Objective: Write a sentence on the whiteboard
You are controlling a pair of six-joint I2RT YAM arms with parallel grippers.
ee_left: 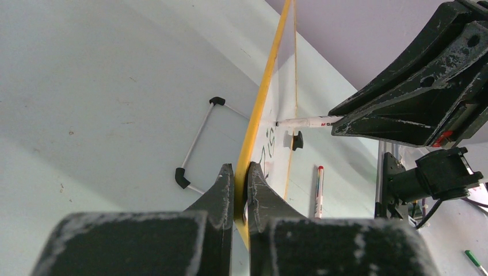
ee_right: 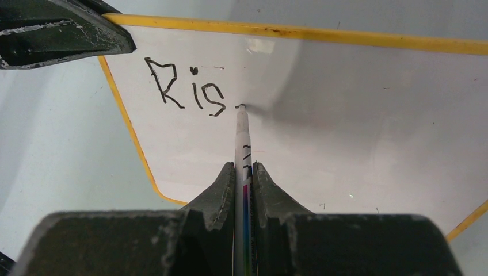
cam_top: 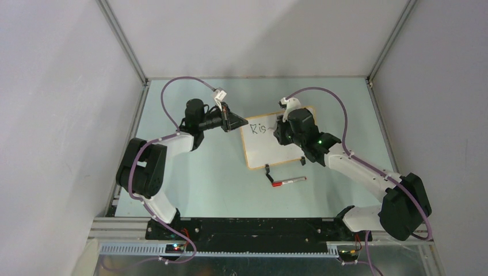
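The whiteboard (cam_top: 270, 150) is held tilted above the table (cam_top: 190, 172). The left wrist view shows the left gripper (ee_left: 240, 179) pinching its yellow edge. The right wrist view shows the right gripper (ee_right: 244, 175) squeezing a marker (ee_right: 242, 129), its tip touching the whiteboard right after the sentence (ee_right: 187, 92), just "Ris". The top and left wrist views show a spare pen (cam_top: 289, 181) near the whiteboard's near edge.

**Layout, single moment**

Small rectangular orange-framed whiteboard (cam_top: 270, 150) is held tilted mid-way over the pale green surface (cam_top: 195, 172), between the two arms. Black left claw (cam_top: 241, 122) clamps the frame at its far-left corner. Black right claw (ee_right: 243, 172) is over the far half, pinching a slim white marker (ee_right: 241, 129). The tip touches the whiteboard just right of the black handwritten sentence (ee_right: 187, 92), reading "Ris", at far left. A red-capped white marker (cam_top: 289, 181) lies on the surface just before the near edge, beside the left black clip foot (cam_top: 267, 168).
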